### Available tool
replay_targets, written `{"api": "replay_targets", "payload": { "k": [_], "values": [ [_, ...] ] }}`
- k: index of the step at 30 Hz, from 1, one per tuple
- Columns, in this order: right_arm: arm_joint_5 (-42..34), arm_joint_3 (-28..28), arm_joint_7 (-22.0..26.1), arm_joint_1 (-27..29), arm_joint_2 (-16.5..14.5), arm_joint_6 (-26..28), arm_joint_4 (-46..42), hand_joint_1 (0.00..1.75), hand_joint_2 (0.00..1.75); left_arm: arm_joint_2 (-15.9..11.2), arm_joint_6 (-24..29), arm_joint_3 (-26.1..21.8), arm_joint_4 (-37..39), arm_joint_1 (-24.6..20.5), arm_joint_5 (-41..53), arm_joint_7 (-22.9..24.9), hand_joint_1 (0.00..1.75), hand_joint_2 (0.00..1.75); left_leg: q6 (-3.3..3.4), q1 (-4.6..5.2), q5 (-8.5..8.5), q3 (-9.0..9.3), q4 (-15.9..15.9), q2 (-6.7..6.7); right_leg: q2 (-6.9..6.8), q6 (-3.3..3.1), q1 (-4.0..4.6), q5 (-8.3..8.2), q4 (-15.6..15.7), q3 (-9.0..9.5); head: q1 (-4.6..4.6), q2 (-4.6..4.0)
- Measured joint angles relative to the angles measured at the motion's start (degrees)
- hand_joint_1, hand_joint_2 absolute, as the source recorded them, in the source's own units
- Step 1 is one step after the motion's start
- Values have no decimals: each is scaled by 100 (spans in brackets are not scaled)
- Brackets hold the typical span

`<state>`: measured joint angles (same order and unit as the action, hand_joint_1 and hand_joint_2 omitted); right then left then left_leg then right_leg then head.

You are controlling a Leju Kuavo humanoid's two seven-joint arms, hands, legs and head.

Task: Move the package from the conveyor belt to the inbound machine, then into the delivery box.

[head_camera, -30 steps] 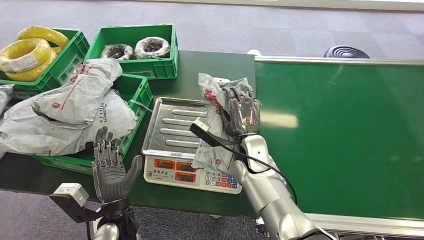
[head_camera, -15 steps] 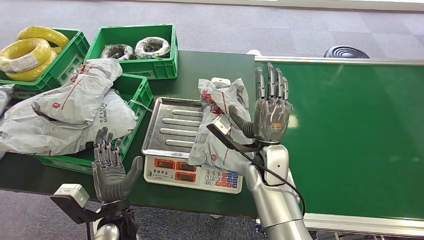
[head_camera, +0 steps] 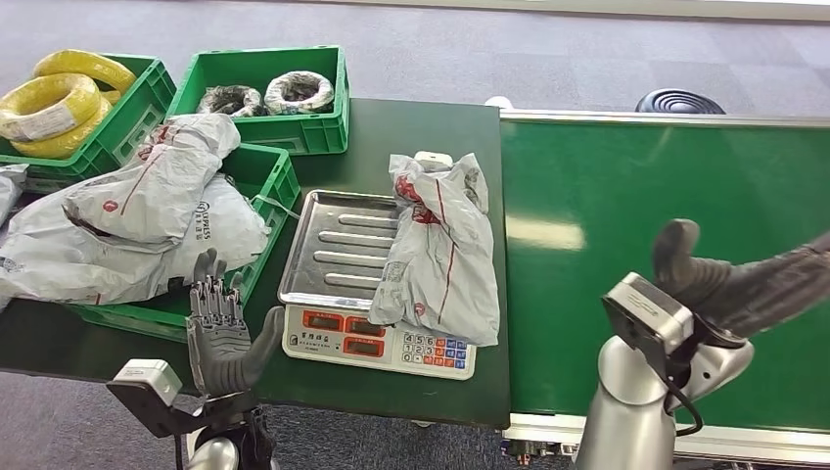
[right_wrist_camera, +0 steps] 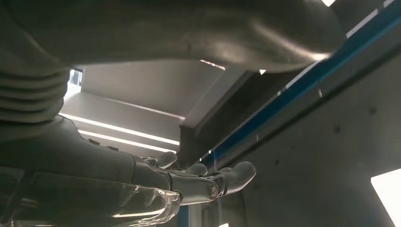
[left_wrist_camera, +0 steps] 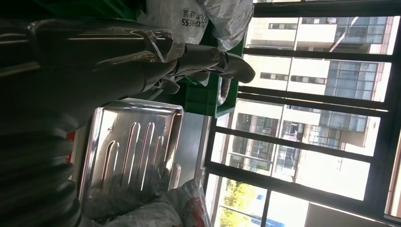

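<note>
Reading "EXPRESS": grey package [head_camera: 186, 220] print.

parcel-sorting station, warehouse-like: green conveyor belt [head_camera: 666, 245] beside a table with a weighing scale [head_camera: 377, 338], green crates [head_camera: 294, 127] of courier bags [head_camera: 147, 211] and cable coils [head_camera: 59, 98]; grey floor, large windows [left_wrist_camera: 307, 118].

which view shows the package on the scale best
The head view: the whole package shows, lying half on the scale's tray and hanging off its side. The left wrist view catches just a crumpled corner past the tray. The right wrist view looks elsewhere.
</note>
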<state>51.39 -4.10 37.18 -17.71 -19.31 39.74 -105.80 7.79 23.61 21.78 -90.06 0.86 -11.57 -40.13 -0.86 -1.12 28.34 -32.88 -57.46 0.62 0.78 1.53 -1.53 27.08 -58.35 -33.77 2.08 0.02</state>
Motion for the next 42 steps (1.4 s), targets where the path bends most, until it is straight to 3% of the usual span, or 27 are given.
{"api": "replay_targets", "payload": {
  "k": [4, 7, 11, 15, 19, 22, 26, 42],
  "values": [
    [-342, -226, 170, 119, -32, -5, -620, 0, 0, 42, 367, -16, -69, -110, 637, -1, 0, 175, -1, -1, -1, 10, 1, -4, 4, -1, 1, -1, -1, 7, 2, 0],
    [-461, -278, 83, 235, -48, -7, -878, 0, 0, 50, 979, 28, -154, -388, 1745, 77, 0, 175, -1, -2, -3, 15, 1, 1, 2, -1, 2, -1, -1, 11, 2, 0],
    [-949, -345, 146, 436, -54, -9, -891, 0, 0, 74, 1345, 266, 343, -1244, 4178, 999, 0, 175, 2, -1, -6, 22, 0, 10, -13, 1, 1, -2, -1, 29, 1, 0],
    [-1112, -374, 138, 566, -56, -9, -796, 0, 0, 270, 1120, 550, 1329, -2291, 6234, 2113, 0, 175, 7, 1, -9, 27, -4, 9, -10, 3, 0, -7, -1, 36, 1, 0],
    [-1117, -379, 142, 600, -56, -9, -625, 0, 0, 579, 734, 963, 2507, -3321, 7575, 2945, 0, 175, 8, 1, -10, 28, -5, 10, -10, 3, -1, -10, -2, 37, 1, 0],
    [-1074, -378, 133, 602, -56, -9, -538, 0, 0, 852, 623, 1262, 3291, -3841, 7996, 3201, 0, 175, 8, 1, -9, 27, -5, 6, -8, 3, -1, -10, -3, 33, 2, 0],
    [-1058, -381, 131, 628, -56, -9, -495, 0, 0, 1103, 532, 1569, 4096, -4182, 8135, 3290, 0, 175, 7, 0, -8, 22, -3, 6, -7, 3, 0, -8, -2, 26, 3, 0],
    [-1060, -434, 162, 742, -56, -9, -475, 0, 0, 1294, 144, 2604, 5332, -4338, 7935, 3356, 0, 175, 7, 0, -8, 19, -2, 5, -7, 2, 0, -8, -2, 24, 3, 0]
  ]
}}
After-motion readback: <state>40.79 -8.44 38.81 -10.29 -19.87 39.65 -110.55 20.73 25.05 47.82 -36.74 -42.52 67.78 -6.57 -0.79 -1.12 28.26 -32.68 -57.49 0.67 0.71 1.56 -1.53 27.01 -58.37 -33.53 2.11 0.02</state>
